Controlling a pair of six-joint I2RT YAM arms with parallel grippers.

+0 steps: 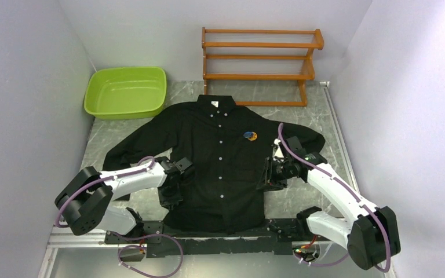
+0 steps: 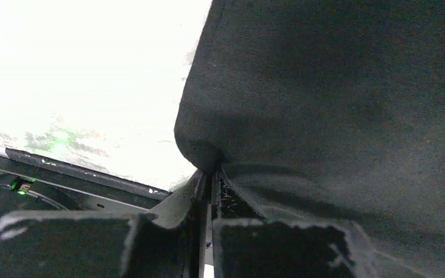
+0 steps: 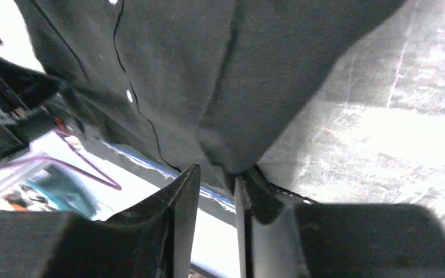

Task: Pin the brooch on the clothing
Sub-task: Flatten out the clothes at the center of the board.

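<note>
Left arm: folded at elbow, forearm stretched low across table [image 1: 101, 139] toward clothing [image 1: 220, 156]. Left gripper [image 2: 208, 179] at shirt's left side edge, tips almost together, pinched on fold of black fabric.

Right arm: mirrored, elbow back, wrist at opposite side edge. Right gripper [image 3: 217, 174] narrowly apart, fabric edge dipping between tips; gripped or merely touched, unclear.

Shirt flat, front up, buttoned, collar far from bases. Brooch [image 1: 250, 136] on chest, right of button line, orange with blue. White neck label [image 1: 214, 103]: writing unreadable.
</note>
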